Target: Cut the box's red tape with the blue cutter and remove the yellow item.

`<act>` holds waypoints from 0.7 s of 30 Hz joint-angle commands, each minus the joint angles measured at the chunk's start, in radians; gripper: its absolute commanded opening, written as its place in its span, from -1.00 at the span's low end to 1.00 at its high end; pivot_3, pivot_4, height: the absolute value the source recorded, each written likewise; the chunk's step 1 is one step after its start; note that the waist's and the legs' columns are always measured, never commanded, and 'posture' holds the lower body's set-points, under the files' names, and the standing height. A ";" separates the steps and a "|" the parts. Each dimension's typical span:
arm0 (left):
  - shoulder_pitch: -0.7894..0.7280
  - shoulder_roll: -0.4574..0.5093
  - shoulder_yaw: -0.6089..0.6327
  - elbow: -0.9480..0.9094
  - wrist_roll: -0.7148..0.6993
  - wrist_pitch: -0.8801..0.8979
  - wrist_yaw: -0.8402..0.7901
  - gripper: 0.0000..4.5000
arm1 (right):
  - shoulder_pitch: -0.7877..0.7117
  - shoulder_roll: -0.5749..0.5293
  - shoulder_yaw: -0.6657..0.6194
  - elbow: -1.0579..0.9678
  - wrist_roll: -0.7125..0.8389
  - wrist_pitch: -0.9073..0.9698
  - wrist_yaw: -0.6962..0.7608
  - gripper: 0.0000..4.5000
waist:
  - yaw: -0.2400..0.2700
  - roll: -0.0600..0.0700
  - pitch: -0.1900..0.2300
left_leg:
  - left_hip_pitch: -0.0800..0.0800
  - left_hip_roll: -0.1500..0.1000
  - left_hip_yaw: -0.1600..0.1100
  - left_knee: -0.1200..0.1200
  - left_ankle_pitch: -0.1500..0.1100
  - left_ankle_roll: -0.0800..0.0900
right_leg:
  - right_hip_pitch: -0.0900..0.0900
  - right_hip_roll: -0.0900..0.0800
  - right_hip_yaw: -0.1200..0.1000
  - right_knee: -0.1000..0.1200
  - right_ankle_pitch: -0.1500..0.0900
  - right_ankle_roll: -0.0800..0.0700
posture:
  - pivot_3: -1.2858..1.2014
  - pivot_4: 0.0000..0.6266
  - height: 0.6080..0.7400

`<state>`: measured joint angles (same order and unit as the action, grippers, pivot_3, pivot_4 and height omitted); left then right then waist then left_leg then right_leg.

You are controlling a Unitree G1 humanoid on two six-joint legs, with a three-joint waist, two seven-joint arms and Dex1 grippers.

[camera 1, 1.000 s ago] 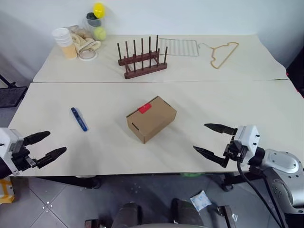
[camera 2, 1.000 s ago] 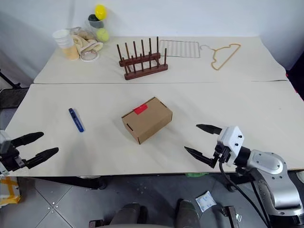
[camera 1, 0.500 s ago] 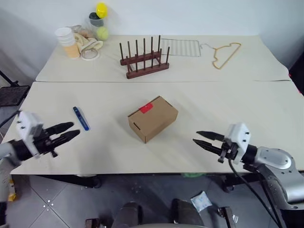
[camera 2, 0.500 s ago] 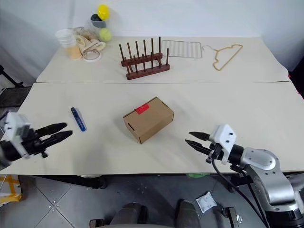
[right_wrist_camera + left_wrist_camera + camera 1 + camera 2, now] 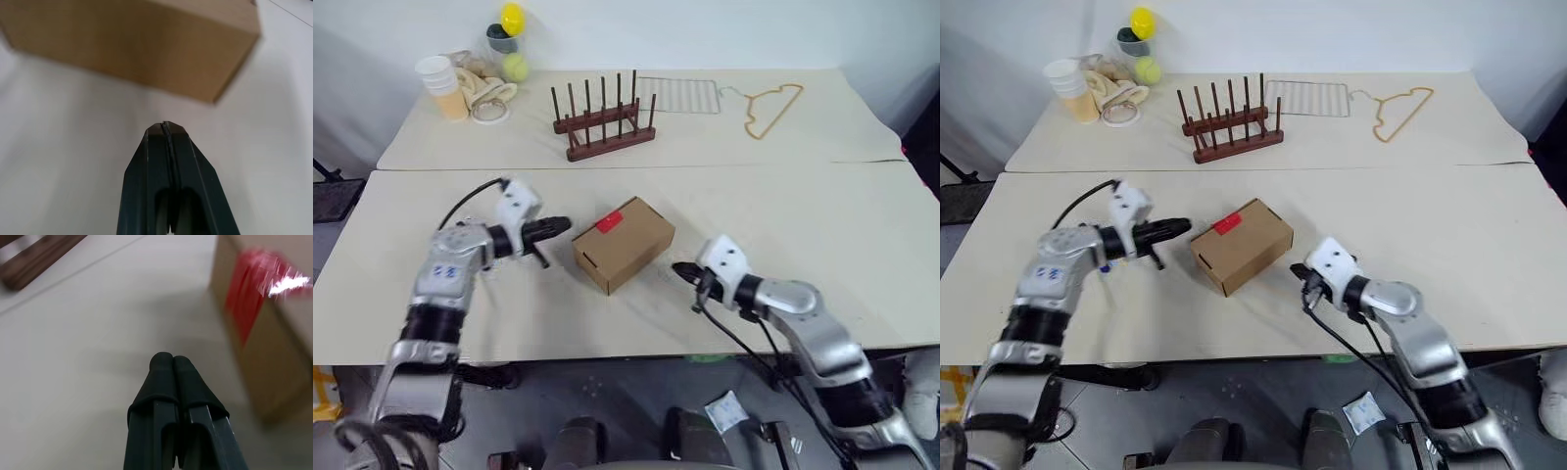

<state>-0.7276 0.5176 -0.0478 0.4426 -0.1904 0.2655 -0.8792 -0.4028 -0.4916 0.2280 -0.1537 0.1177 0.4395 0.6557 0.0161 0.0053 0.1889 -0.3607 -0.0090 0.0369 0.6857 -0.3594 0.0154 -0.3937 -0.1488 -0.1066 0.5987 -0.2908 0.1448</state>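
Note:
The brown box [image 5: 628, 247] lies mid-table with the red tape [image 5: 610, 221] across its top seam. My left gripper [image 5: 565, 225] is shut and empty, its tips just off the box's left end and level with the tape; its wrist view has the gripper [image 5: 166, 360] beside the box [image 5: 274, 338] and tape [image 5: 247, 293]. My right gripper [image 5: 677, 267] is also shut and empty, a little off the box's right side, which faces it in its wrist view [image 5: 132, 39]. My left arm hides the blue cutter. The yellow item is in the container on the far table.
On the far table stand a wooden peg rack [image 5: 604, 122], a flat wire rack [image 5: 680, 95], a hanger [image 5: 769, 106], stacked cups [image 5: 443, 86] and a container with a yellow ball and a tennis ball [image 5: 511, 44]. Bare tabletop lies right of the box.
Both grippers went from open to shut. The left arm swung in from the table's near left edge to the box's left end, over the cutter; the right moved left toward the box.

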 commanded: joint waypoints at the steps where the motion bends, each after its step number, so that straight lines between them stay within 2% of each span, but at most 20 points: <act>1: 0.036 0.007 -0.046 -0.072 -0.038 0.056 -0.137 -0.99 | -0.093 0.002 -0.016 0.074 -0.032 -0.022 -0.004 -1.00 | -0.015 0.000 0.000 | 0.000 0.000 0.000 0.000 0.000 0.000 | 0.000 0.000 0.000 0.000 0.000 0.000 | 0.03 -0.52 1.00; 8: 0.174 0.028 -0.095 -0.296 -0.114 0.191 -0.264 -0.99 | -0.287 -0.002 -0.013 0.321 -0.052 -0.130 0.084 -1.00 | -0.044 0.000 0.000 | -0.001 0.002 0.000 -0.001 0.000 0.000 | -0.002 0.000 -0.003 0.001 0.000 0.000 | 0.03 -0.52 1.00; 12: 0.219 -0.055 -0.099 -0.389 -0.136 0.196 -0.203 -0.99 | -0.408 -0.005 -0.009 0.580 -0.119 -0.295 0.081 -1.00 | -0.039 0.000 0.000 | -0.002 0.004 -0.001 0.001 0.000 0.000 | -0.001 -0.001 -0.002 0.001 0.000 0.000 | 0.03 -0.52 1.00; 14: 0.228 -0.063 -0.090 -0.425 -0.138 0.191 -0.198 -0.99 | -0.436 -0.022 -0.014 0.640 -0.147 -0.362 0.073 -1.00 | -0.039 0.000 0.000 | -0.004 0.004 -0.002 0.004 0.000 0.000 | -0.001 -0.002 -0.003 0.001 0.000 0.000 | 0.03 -0.52 1.00; 19: 0.188 0.017 0.053 -0.462 -0.256 0.234 -0.237 -0.99 | -0.385 -0.125 -0.104 0.508 -0.089 -0.330 0.145 -1.00 | -0.043 0.001 0.000 | -0.009 0.005 -0.004 0.006 0.000 0.000 | -0.004 -0.001 -0.005 0.002 0.000 0.000 | 0.03 -0.52 1.00; 21: 0.135 0.056 0.091 -0.415 -0.293 0.256 -0.269 -0.99 | -0.314 -0.174 -0.136 0.400 -0.051 -0.267 0.191 -1.00 | -0.040 0.001 0.000 | -0.009 0.005 -0.003 0.006 0.000 0.000 | -0.004 -0.001 -0.005 0.002 0.000 0.000 | 0.03 -0.52 1.00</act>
<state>-0.5545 0.5557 0.0017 0.0214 -0.4347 0.5090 -1.1177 -0.7485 -0.6430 0.1251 0.3503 0.0218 0.1354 0.8073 -0.0241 0.0058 0.1892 -0.3697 -0.0043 0.0335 0.6924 -0.3595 0.0155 -0.3977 -0.1502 -0.1114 0.6010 -0.2904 0.1451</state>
